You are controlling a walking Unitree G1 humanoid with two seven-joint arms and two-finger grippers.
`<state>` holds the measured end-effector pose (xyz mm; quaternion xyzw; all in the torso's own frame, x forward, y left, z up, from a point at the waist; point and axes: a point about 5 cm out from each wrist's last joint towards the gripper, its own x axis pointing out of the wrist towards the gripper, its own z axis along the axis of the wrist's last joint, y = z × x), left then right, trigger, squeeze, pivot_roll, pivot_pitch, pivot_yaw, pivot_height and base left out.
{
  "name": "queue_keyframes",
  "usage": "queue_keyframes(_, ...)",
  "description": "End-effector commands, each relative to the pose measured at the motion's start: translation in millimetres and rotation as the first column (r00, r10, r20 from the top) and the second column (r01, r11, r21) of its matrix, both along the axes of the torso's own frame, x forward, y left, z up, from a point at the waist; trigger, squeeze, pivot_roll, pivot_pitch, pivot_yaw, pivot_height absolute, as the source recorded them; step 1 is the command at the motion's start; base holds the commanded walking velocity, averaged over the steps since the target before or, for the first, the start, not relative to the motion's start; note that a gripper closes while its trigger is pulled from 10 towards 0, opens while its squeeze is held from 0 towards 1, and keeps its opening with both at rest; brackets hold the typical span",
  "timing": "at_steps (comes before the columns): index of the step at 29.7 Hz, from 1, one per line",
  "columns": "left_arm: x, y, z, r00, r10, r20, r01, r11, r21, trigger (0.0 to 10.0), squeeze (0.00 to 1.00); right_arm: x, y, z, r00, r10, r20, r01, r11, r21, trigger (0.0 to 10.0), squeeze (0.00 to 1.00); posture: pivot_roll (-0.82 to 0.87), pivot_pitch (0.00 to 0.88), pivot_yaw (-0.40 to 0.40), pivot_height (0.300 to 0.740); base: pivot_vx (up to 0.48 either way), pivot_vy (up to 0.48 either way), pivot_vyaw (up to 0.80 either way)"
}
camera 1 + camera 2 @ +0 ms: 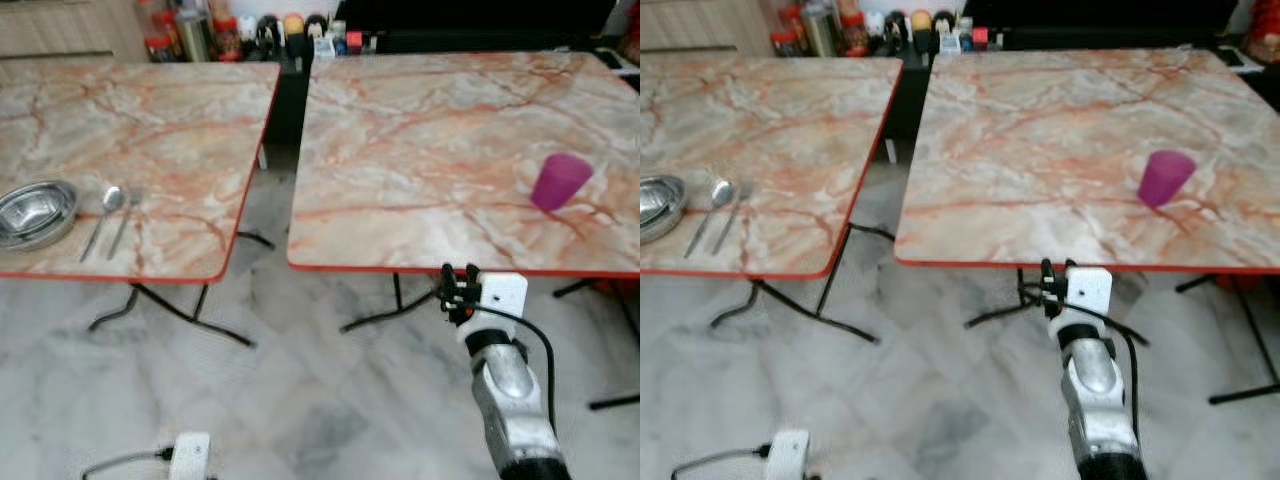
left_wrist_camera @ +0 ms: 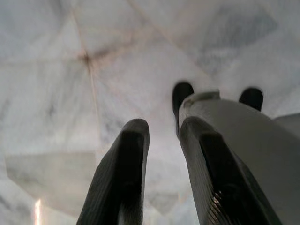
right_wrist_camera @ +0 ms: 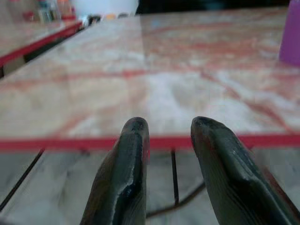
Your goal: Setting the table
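Observation:
A purple cup stands upright on the right marble table, toward its right side. On the left table lie a steel bowl, a spoon and a fork, near the front edge. My right gripper is raised just in front of the right table's red front edge, left of the cup and well short of it. Its fingers are apart with nothing between them. My left gripper hangs over the floor, open and empty.
A narrow gap separates the two tables. Bottles and jars crowd a dark shelf at the back. Black folding legs reach out under both tables over the grey marble floor.

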<state>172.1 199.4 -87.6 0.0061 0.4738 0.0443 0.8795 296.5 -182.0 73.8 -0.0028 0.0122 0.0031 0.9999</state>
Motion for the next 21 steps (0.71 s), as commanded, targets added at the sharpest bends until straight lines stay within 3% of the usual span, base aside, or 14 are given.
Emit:
queue_keyframes(1, -5.4, 1.4, -2.5, 1.000, -0.001, -0.028, 0.001, 1.000, 0.008, 10.0, 0.00, -6.8, -4.0, -14.8, 0.998, -0.018, -0.057, 0.019, 1.000, 0.001, 10.0, 0.00, -0.09, 0.124, 0.029, 0.740, 0.000, 0.000, 0.00)
queue_keyframes(11, -1.2, 1.7, -0.8, 1.000, 0.002, -0.024, -0.002, 1.000, 0.010, 10.0, 0.00, -16.6, -10.9, -49.8, 0.976, -0.056, -0.209, 0.066, 0.997, 0.042, 10.0, 0.00, -0.10, 0.114, 0.031, 0.740, 0.000, 0.000, 0.00)
queue_keyframes(21, 1.5, -1.1, -0.1, 1.000, -0.017, -0.023, 0.017, 1.000, 0.007, 10.0, 0.00, -32.2, -19.6, -91.8, 0.888, -0.094, -0.450, 0.136, 0.989, 0.061, 10.0, 0.00, -0.10, 0.089, 0.028, 0.740, 0.000, 0.000, 0.00)
